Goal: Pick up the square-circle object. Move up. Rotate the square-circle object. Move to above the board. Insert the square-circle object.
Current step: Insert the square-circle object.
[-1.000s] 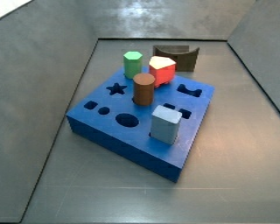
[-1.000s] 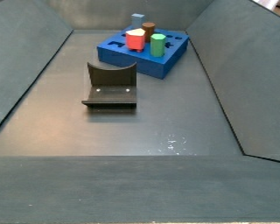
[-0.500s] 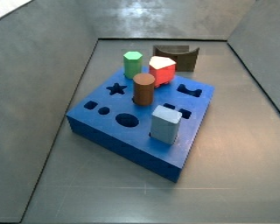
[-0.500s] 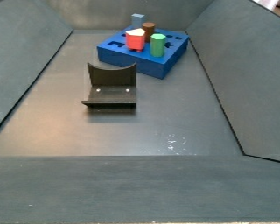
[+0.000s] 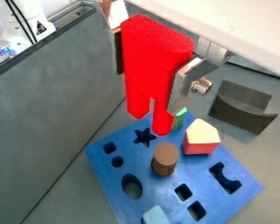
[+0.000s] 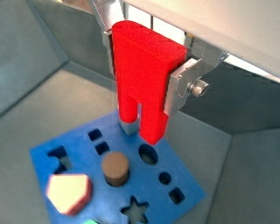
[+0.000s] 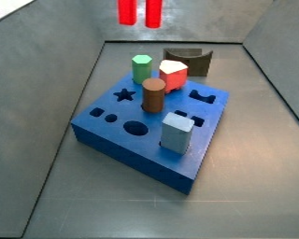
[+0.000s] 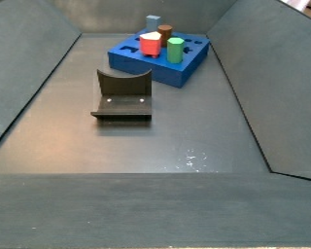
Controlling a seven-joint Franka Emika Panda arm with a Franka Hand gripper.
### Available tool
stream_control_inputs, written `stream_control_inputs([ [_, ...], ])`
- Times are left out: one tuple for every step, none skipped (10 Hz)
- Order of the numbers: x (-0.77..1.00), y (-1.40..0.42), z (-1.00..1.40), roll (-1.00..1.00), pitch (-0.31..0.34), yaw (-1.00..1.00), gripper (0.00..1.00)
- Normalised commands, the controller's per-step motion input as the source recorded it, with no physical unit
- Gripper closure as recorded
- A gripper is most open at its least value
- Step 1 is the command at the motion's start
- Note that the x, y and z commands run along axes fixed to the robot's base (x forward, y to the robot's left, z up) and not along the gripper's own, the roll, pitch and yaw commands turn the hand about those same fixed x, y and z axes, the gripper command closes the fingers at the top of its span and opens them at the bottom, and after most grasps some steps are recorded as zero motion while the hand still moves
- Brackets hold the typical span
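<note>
My gripper (image 5: 150,63) is shut on the square-circle object (image 5: 149,66), a tall bright-red block with two prongs at its lower end. Both wrist views show it hanging upright between the silver fingers (image 6: 181,80), high above the board (image 5: 184,179). The block also shows in a wrist view (image 6: 143,79). In a side view only the prong ends (image 7: 139,11) show at the top edge, above and behind the board (image 7: 146,131). The board is a thick blue slab with star, round and other holes. In a side view (image 8: 158,60) it lies far back, with gripper and block out of view.
On the board stand a green peg (image 7: 142,67), a squat red block with a white top (image 7: 174,73), a brown cylinder (image 7: 153,93) and a grey-blue block (image 7: 177,131). The dark fixture (image 8: 123,95) stands on the floor beside the board. Grey walls enclose the floor.
The red block's prong ends have come into a side view at the top edge; earlier they were not visible. Board and pegs have not moved.
</note>
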Motion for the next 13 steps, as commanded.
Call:
stream_control_inputs([
  [-0.08, -0.25, -1.0, 0.04, 0.0, 0.0, 1.0],
  [-0.05, -0.27, -1.0, 0.0, 0.0, 0.0, 1.0],
  [-0.06, -0.19, -1.0, -0.02, 0.0, 0.0, 1.0],
  [0.0, 0.0, -0.27, -0.02, 0.0, 0.0, 1.0],
  [0.0, -0.04, -0.39, 0.0, -0.023, 0.0, 1.0],
  [0.0, 0.0, -0.82, 0.09, -0.044, -0.28, 1.0],
  [0.0, 0.03, -0.83, 0.06, -0.013, -0.21, 1.0],
  [0.0, 0.0, -0.22, 0.0, -0.01, 0.0, 1.0],
  [0.0, 0.0, 0.0, 0.0, 0.004, 0.0, 1.0],
  [-0.43, 0.1, -0.62, 0.04, -0.061, 0.0, 1.0],
  [-0.41, 0.13, -0.79, 0.0, -0.084, 0.0, 1.0],
  [-0.39, 0.24, -0.45, 0.0, -0.016, -0.21, 1.0],
  [-0.23, 0.07, -0.1, 0.0, 0.0, -0.21, 1.0],
])
